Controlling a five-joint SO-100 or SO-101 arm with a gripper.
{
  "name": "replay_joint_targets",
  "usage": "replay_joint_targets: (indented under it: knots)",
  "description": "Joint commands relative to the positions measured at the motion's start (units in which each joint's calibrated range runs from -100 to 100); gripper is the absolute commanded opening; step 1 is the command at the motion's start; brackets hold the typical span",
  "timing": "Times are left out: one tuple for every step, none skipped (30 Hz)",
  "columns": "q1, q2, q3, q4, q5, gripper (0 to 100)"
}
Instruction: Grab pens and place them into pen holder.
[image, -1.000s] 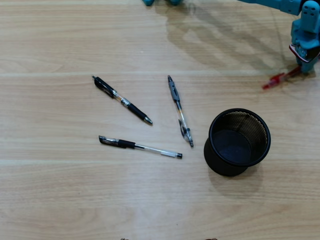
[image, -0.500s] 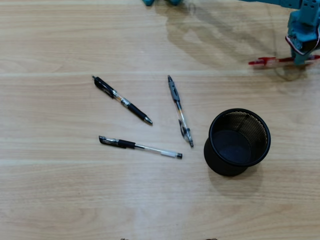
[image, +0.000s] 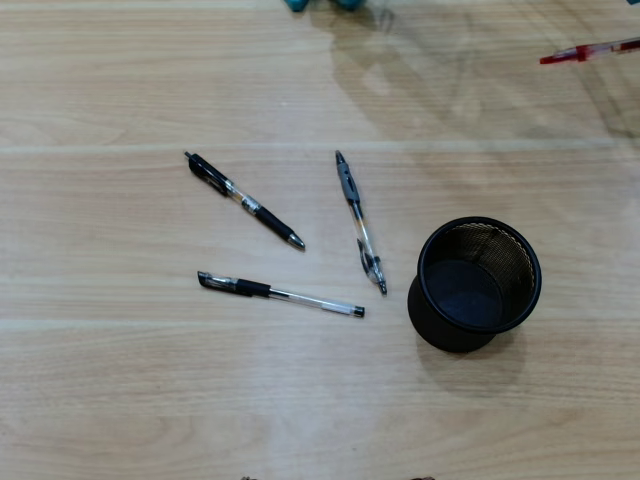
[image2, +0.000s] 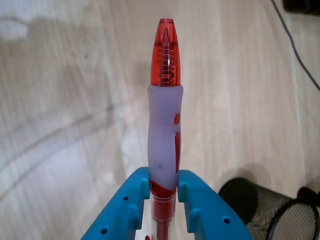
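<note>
My blue gripper (image2: 163, 192) is shut on a red pen (image2: 165, 120) with a pale rubber grip; the pen points away from the camera in the wrist view. In the overhead view the same red pen (image: 590, 50) shows at the top right edge, and only small blue bits of the arm show at the top edge. The black mesh pen holder (image: 475, 283) stands upright at the right of centre and also shows at the lower right of the wrist view (image2: 267, 210). Three black pens lie on the table: one (image: 243, 199), one (image: 359, 220) and one (image: 279, 293).
The wooden table (image: 120, 400) fills both views. A dark cable (image2: 297, 50) runs along the right side of the wrist view.
</note>
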Motion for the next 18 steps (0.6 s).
replay_joint_targets:
  knots:
    - [3.0, -10.7, 6.1, -4.0, -1.1, 2]
    - [3.6, -12.9, 8.9, -6.3, -1.1, 2]
    - [4.3, -15.1, 12.1, -8.8, -1.1, 2]
    - [5.2, -17.7, 16.0, -11.5, -1.1, 2]
    - [6.3, -20.3, 20.1, -14.4, -1.0, 2]
    - [7.4, -23.0, 24.2, -17.7, -0.9, 2]
    - [8.6, -25.7, 28.6, -21.4, -0.6, 2]
    - [9.9, -28.5, 33.3, -25.7, -0.6, 2]
    - [11.3, -31.2, 38.2, -30.6, -0.5, 2]
    - [12.7, -33.8, 43.0, -35.7, -0.5, 2]
    - [14.1, -36.1, 47.9, -41.3, -0.5, 2]
    - [15.6, -38.1, 52.7, -46.9, -0.6, 2]
    - [17.1, -39.8, 57.0, -52.6, -1.0, 2]
    - [19.0, -41.3, 61.7, -58.6, -1.0, 2]
    - [20.8, -41.7, 64.9, -63.2, -1.1, 2]
    - [22.7, -41.7, 68.0, -67.7, -1.3, 2]
    - [24.5, -41.6, 70.4, -71.8, -2.3, 2]
    - [26.2, -41.3, 72.9, -75.7, -3.8, 2]
